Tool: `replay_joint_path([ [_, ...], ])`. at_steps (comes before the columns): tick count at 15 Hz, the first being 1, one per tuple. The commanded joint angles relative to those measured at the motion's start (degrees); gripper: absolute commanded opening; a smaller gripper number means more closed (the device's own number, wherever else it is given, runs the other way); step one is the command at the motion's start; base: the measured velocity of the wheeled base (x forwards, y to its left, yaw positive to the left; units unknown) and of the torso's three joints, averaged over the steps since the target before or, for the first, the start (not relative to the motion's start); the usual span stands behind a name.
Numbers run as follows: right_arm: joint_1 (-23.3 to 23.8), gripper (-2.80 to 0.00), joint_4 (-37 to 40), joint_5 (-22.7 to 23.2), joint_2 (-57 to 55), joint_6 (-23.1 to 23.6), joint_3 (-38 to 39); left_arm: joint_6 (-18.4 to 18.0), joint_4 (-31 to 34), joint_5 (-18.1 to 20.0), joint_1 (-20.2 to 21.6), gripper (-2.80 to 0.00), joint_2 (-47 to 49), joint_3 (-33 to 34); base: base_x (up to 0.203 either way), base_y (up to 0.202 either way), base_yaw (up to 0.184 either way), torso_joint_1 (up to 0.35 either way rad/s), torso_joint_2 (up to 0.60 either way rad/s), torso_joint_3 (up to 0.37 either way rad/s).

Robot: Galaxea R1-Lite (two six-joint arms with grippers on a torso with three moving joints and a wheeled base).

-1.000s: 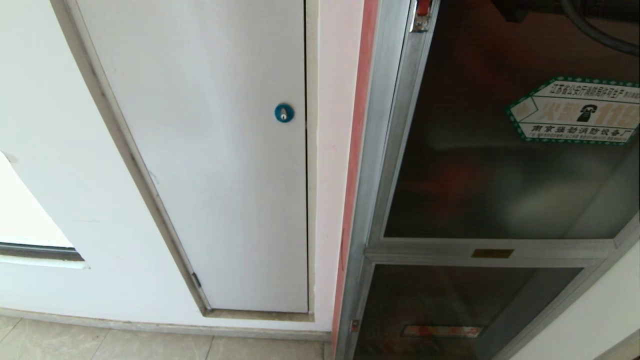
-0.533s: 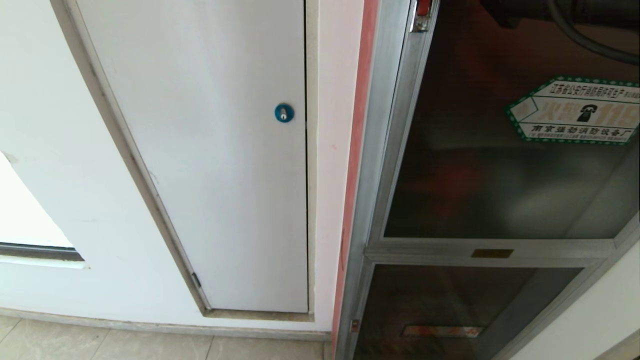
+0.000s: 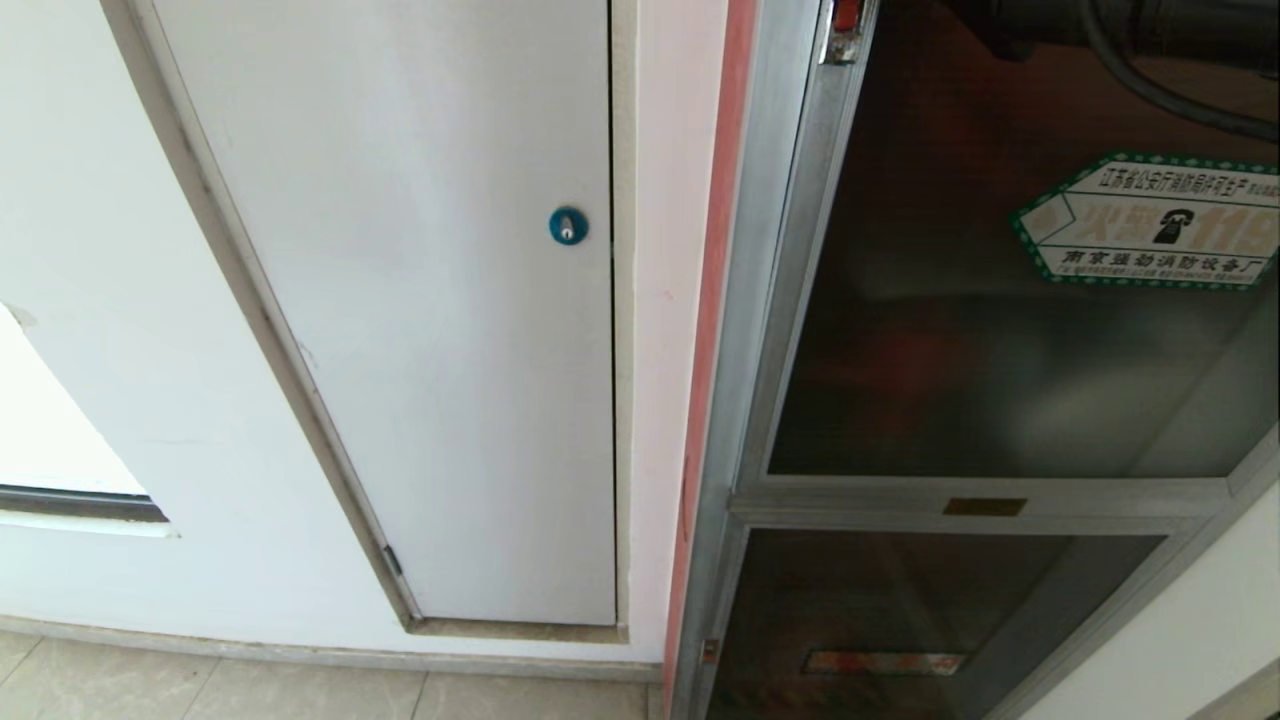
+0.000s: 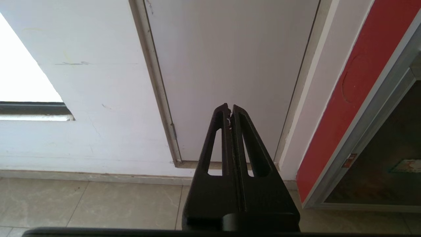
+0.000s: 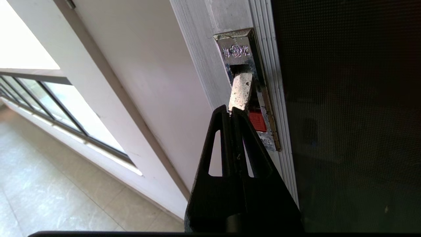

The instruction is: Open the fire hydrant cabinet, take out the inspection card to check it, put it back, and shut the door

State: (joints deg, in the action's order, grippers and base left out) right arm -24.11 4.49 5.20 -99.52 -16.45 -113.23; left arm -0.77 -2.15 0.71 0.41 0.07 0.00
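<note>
Mostly dark door [image 3: 1000, 330], contents perhaps hidden, right gripper [image 5: 231, 110] cropped.

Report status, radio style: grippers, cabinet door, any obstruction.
Right gripper shut, tips at the door latch. Left gripper shut, parked low. Door closed. No obstruction seen.

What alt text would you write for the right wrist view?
The shut right hand points its tips at the metal latch on the door frame, beside dark glass. A white wall and floor lie behind.
</note>
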Motion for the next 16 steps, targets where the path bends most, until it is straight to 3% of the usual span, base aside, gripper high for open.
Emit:
replay_joint_path([
  [1, 0.21, -2.8, 0.08, 0.07, -0.32, -0.08, 0.02, -0.02, -0.05, 0.0, 0.02, -2.8, 0.01, 0.79, 0.0, 0.0, 0.0, 0.0, 0.0, 0.0],
  [16, 2.05, -2.8, -0.8, 0.07, -2.0, 0.01, 0.01, -0.02, -0.05, 0.0, 0.02, -2.8, 0.01, 0.79, 0.0, 0.0, 0.0, 0.0, 0.0, 0.0],
])
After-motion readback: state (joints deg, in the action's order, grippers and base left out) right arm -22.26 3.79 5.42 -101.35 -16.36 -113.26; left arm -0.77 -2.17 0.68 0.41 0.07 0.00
